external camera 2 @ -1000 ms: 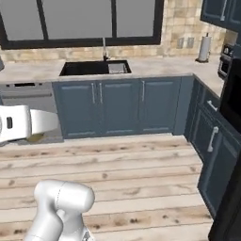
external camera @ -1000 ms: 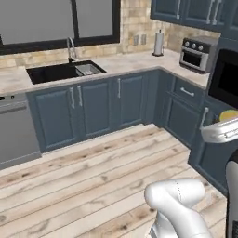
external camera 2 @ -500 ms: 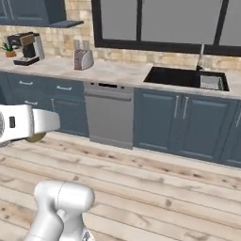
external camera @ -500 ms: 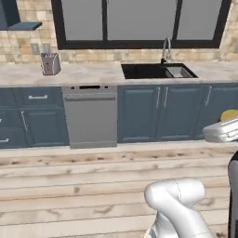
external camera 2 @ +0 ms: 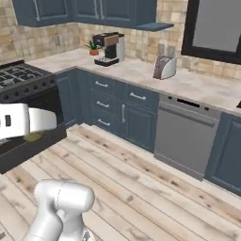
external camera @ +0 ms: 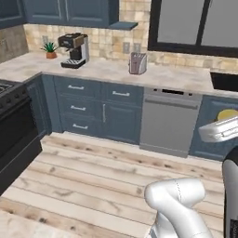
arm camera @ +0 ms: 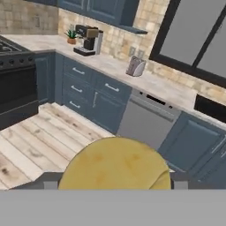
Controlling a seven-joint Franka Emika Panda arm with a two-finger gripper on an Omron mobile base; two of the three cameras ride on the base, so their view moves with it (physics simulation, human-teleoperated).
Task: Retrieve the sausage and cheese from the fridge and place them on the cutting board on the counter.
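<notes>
Since the earlier frames the whole picture has swung: the sink and windows that faced the base have slid off to the right, and a coffee maker [external camera: 74, 50], a toaster [external camera: 138, 63], a dishwasher [external camera: 168, 122] and a black stove [external camera 2: 19, 77] have come into the scene. That is the camera turning with the base, not the things moving. The gripper [arm camera: 114, 180] keeps the same place in the base views and still carries the cheese [arm camera: 115, 164].

The gripper stands wide, its dark tips showing just either side of the cheese in the hand view, with the pale yellow lump sitting between them. In the left base view the cheese [external camera: 227, 114] peeks out just above the white hand at the right edge; in the right base view only a dull yellow sliver [external camera 2: 33, 137] shows under the hand at the left edge. The finger tips themselves are mostly hidden by the cheese, so contact is hard to make out.

The back counter [external camera: 107, 69] lies well beyond the gripper, across the wooden floor [external camera: 93, 176]. The stove is cut off at the frame edge.
</notes>
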